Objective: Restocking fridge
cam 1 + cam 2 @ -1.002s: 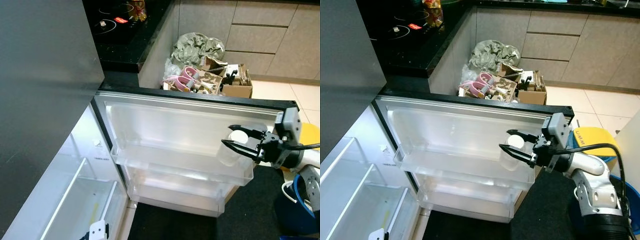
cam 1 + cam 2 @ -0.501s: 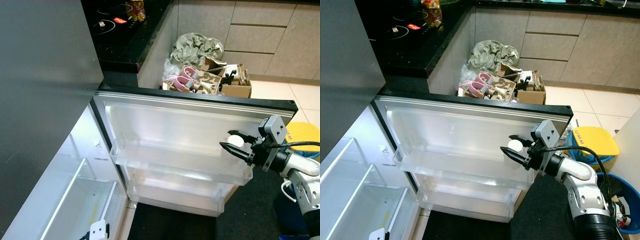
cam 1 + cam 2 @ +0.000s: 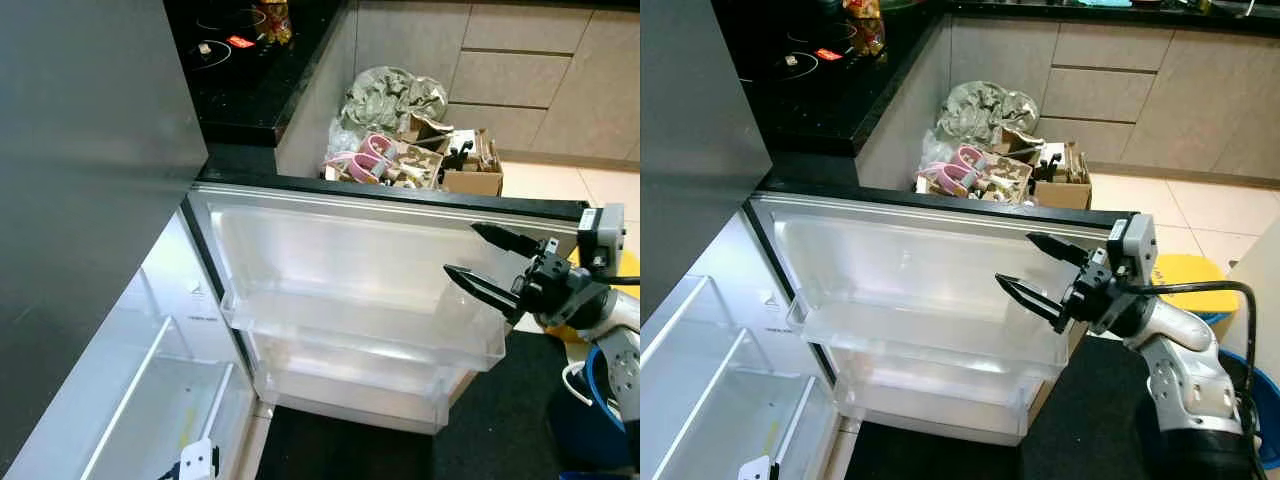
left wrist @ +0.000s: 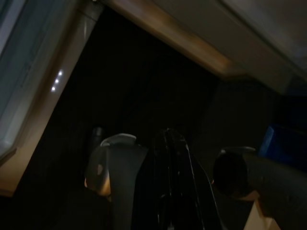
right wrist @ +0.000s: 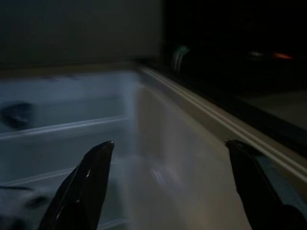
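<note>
- The right gripper (image 3: 460, 248) has sprung open: half a second ago its fingers pinched a white-capped container, and now they are spread wide with nothing between them.
- The wrist has also drawn back a little toward the door's outer edge and risen slightly.
- The fridge door (image 3: 350, 240) stands swung open in front of the robot, its pale inner liner facing up at the camera.
- Two clear bins run across it, the upper door shelf (image 3: 330, 325) above the lower door shelf (image 3: 350, 385).
- Behind the door there is a black countertop (image 3: 250, 90), then a crumpled bag (image 3: 390, 95) and a cardboard box (image 3: 470, 180) stuffed with clutter on the floor against grey cabinets (image 3: 520, 60).
- A black mat (image 3: 350, 445) lies under the door, with a blue bucket (image 3: 600, 400) beside the right arm.
- The fridge's own interior (image 3: 150, 400) sits down at the left.
- Nothing stands between the gripper and the shelf.
- Both black fingers (image 5: 91, 177) point at the liner over the right end of the upper door shelf, touching nothing.
- As for the container, a faint translucent shape sits in that right end of the upper shelf, just below the lower finger. It is too pale to say for certain that this is it.
- The left gripper (image 4: 168, 191) hangs idle in deep shade, and I cannot tell how it is set.
- The door and the clutter behind it sit where they were a second ago.
</note>
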`<state>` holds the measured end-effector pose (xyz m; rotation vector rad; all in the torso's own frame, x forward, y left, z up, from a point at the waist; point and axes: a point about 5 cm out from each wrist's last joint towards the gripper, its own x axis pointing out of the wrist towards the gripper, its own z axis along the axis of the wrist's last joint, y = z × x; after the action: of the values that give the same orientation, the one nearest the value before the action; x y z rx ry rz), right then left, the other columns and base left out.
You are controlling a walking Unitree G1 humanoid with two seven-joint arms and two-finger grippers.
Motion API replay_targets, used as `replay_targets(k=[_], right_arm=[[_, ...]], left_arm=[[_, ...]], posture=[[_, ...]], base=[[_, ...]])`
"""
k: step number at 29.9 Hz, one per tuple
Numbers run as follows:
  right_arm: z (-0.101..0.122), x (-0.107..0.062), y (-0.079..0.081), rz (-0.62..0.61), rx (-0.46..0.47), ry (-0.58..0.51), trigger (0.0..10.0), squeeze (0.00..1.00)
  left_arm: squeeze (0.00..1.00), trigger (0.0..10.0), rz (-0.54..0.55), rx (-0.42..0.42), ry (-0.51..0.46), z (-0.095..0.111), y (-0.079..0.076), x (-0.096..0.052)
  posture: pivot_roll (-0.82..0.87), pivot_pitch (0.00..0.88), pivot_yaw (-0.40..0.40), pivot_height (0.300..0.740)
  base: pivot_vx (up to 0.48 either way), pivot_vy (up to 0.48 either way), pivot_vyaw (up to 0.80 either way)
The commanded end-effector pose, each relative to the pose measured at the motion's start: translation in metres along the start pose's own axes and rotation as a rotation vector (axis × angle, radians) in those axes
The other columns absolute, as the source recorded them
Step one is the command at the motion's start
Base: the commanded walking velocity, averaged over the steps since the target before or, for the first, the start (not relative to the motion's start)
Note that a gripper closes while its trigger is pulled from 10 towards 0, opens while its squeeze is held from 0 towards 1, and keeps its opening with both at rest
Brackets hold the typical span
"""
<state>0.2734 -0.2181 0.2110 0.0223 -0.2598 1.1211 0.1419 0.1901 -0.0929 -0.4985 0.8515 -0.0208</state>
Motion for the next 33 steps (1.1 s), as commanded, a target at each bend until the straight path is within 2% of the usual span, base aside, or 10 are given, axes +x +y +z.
replay_targets(k=[1, 7, 8, 13, 17, 22, 25, 27, 30, 33], right_arm=[[0.007, 0.000, 0.006, 0.057, 0.022, -0.034, 10.0, 0.00], [-0.018, -0.004, 0.024, 0.177, 0.161, 0.065, 10.0, 0.00], [-0.045, -0.009, 0.033, 0.194, 0.246, 0.179, 10.0, 0.00], [-0.073, -0.016, 0.040, 0.176, 0.323, 0.273, 10.0, 0.00], [-0.122, -0.039, 0.053, 0.078, 0.478, 0.429, 10.0, 0.00], [-0.152, -0.060, 0.057, -0.076, 0.565, 0.495, 10.0, 0.00], [-0.174, -0.074, 0.063, -0.189, 0.589, 0.599, 10.0, 0.00], [-0.174, -0.074, 0.063, -0.189, 0.589, 0.599, 10.0, 0.00], [-0.205, -0.095, 0.075, -0.412, 0.605, 0.741, 10.0, 0.00], [-0.217, -0.104, 0.082, -0.525, 0.624, 0.784, 10.0, 0.00]], left_arm=[[0.00, 10.0, 0.011, 0.008, 0.021, -0.005, 0.003, -0.003], [0.00, 10.0, 0.008, 0.005, 0.021, -0.006, 0.003, -0.003], [0.00, 10.0, 0.007, 0.005, 0.022, -0.006, 0.002, -0.003], [0.00, 10.0, 0.008, 0.006, 0.022, -0.006, 0.002, -0.003], [0.00, 10.0, 0.024, 0.009, 0.013, -0.005, 0.006, -0.004], [0.00, 10.0, 0.033, 0.009, 0.012, -0.004, 0.006, -0.004], [0.00, 10.0, 0.036, 0.007, 0.011, -0.003, 0.006, -0.004], [0.00, 10.0, 0.036, 0.007, 0.011, -0.003, 0.006, -0.004], [0.00, 10.0, 0.039, 0.005, 0.012, -0.003, 0.006, -0.003], [0.00, 10.0, 0.043, 0.006, 0.015, -0.004, 0.006, -0.003]], posture=[[-0.05, 0.073, -0.002, 0.740], [-0.05, 0.075, -0.005, 0.740], [-0.05, 0.074, -0.007, 0.740], [-0.05, 0.074, -0.007, 0.740], [-0.04, 0.074, -0.007, 0.740], [-0.04, 0.067, -0.014, 0.740], [-0.04, 0.067, -0.014, 0.740], [-0.04, 0.067, -0.014, 0.740], [-0.04, 0.066, -0.011, 0.740], [-0.04, 0.066, -0.011, 0.740]], base=[[0.000, 0.000, 0.00], [0.000, 0.000, 0.00], [0.000, 0.000, 0.00], [0.000, 0.000, 0.00], [0.000, 0.000, 0.00], [0.000, 0.000, 0.00], [0.000, 0.000, 0.00], [0.000, 0.000, 0.00], [0.000, 0.000, 0.00], [0.000, 0.000, 0.00]])
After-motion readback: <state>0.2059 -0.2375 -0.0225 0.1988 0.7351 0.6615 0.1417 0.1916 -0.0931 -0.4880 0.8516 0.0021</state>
